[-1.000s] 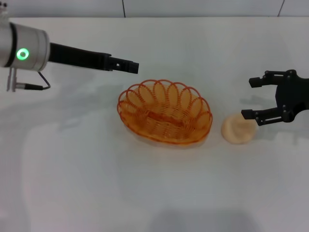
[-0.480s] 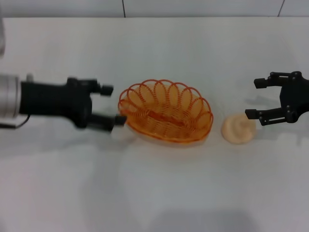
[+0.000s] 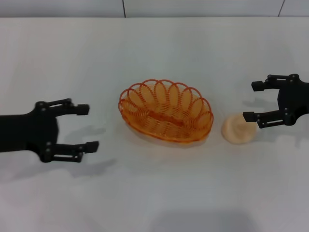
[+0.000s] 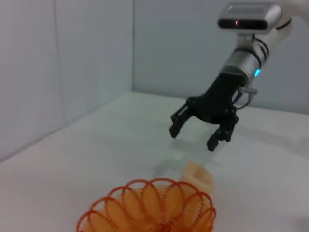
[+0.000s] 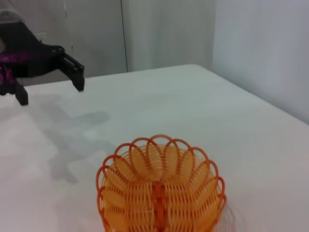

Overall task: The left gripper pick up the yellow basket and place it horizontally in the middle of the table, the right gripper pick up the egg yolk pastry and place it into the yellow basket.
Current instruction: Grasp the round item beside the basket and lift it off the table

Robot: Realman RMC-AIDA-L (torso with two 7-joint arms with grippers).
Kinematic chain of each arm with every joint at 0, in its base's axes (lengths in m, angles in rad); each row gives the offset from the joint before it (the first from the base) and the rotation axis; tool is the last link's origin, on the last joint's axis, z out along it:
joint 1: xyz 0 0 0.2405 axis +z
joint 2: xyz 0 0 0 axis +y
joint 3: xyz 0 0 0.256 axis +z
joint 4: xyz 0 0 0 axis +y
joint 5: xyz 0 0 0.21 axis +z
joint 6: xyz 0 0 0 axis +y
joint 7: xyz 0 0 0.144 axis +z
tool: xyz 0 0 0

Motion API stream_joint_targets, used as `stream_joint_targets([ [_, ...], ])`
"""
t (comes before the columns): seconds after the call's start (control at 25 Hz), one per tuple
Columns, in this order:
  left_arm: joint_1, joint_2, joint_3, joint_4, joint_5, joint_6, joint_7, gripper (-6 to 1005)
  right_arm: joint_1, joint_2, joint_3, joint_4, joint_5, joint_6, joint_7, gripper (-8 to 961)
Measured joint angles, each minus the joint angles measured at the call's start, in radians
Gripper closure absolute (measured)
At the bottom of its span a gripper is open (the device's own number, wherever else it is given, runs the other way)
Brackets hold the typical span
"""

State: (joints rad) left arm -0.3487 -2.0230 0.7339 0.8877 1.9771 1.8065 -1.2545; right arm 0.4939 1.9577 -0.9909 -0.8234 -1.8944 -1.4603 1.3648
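Observation:
The yellow basket [image 3: 165,111] lies flat in the middle of the table [image 3: 159,193]; it also shows in the left wrist view [image 4: 149,210] and the right wrist view [image 5: 161,188]. The egg yolk pastry [image 3: 237,129] rests on the table just right of the basket, and in the left wrist view [image 4: 199,175] it sits behind the basket. My left gripper [image 3: 87,128] is open and empty, left of the basket and apart from it. My right gripper [image 3: 253,101] is open, hovering at the pastry's right side, not closed on it; it also shows in the left wrist view [image 4: 195,135].
A grey wall with a seam [image 3: 123,7] runs behind the table's far edge. Nothing else stands on the white tabletop.
My left gripper has drawn back from the basket's left rim, toward the left and the near side, with its jaws open. My right gripper has shifted only slightly. The basket and pastry have stayed put.

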Motion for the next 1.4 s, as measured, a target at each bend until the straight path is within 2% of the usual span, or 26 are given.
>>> stream_joint_targets([
  [0.16, 0.001, 0.034, -0.022, -0.076, -0.002, 0.02, 0.053, 104, 0.008, -0.01, -0.006, -0.033, -0.053, -0.014, 0.085, 139],
  [0.32, -0.008, 0.046, -0.023, -0.101, 0.017, 0.014, 0.054, 104, 0.022, -0.009, -0.006, -0.134, -0.161, -0.083, 0.209, 140],
  [0.48, -0.016, 0.047, -0.023, -0.102, 0.029, 0.014, 0.046, 105, 0.043, -0.001, -0.006, -0.2, -0.243, -0.123, 0.311, 141],
  [0.76, -0.028, 0.047, -0.024, -0.102, 0.03, 0.014, 0.019, 107, 0.08, 0.013, -0.007, -0.182, -0.305, -0.1, 0.355, 142],
  [0.88, -0.03, 0.047, -0.024, -0.102, 0.031, 0.016, 0.011, 108, 0.077, 0.039, -0.014, -0.17, -0.332, -0.055, 0.344, 143],
  [0.96, -0.03, 0.047, -0.024, -0.102, 0.031, 0.017, 0.01, 109, 0.074, 0.045, -0.019, -0.162, -0.336, -0.038, 0.343, 144],
  [1.4, -0.037, 0.045, -0.023, -0.099, 0.04, 0.01, 0.011, 112, 0.094, 0.054, -0.033, -0.079, -0.329, 0.042, 0.342, 146],
])
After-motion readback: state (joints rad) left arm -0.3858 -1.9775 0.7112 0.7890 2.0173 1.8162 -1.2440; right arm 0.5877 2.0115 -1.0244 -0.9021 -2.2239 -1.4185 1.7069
